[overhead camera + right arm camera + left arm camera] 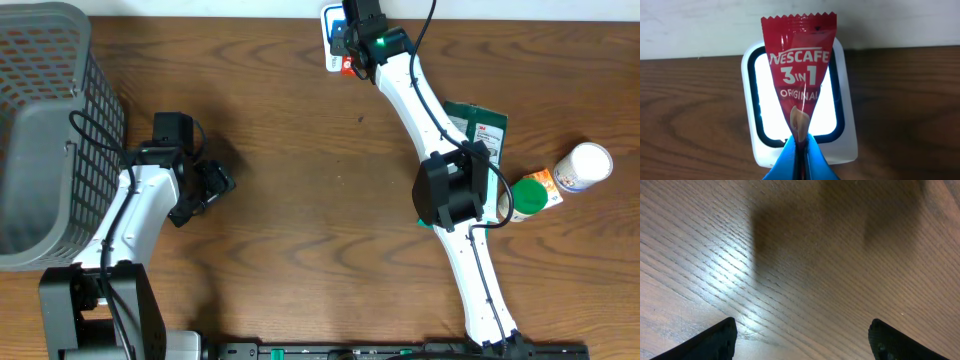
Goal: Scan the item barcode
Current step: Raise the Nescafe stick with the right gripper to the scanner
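Observation:
A red Nescafe 3-in-1 sachet [799, 75] stands upright in my right gripper [799, 142], whose blue fingers are shut on its lower end. Right behind it is the white scanner [847, 145] with its window lit. From overhead, the right gripper [352, 45] is at the table's far edge over the scanner [329, 28], and a bit of the red sachet [347, 66] shows beside it. My left gripper [205, 190] hovers at the left over bare wood. In its wrist view the left gripper [802, 340] is open with nothing between its fingers. No barcode is visible on the sachet's facing side.
A grey mesh basket [40, 130] fills the left edge. By the right arm lie a green packet [482, 125], a green-capped white bottle, a small orange box and a white container [583, 167].

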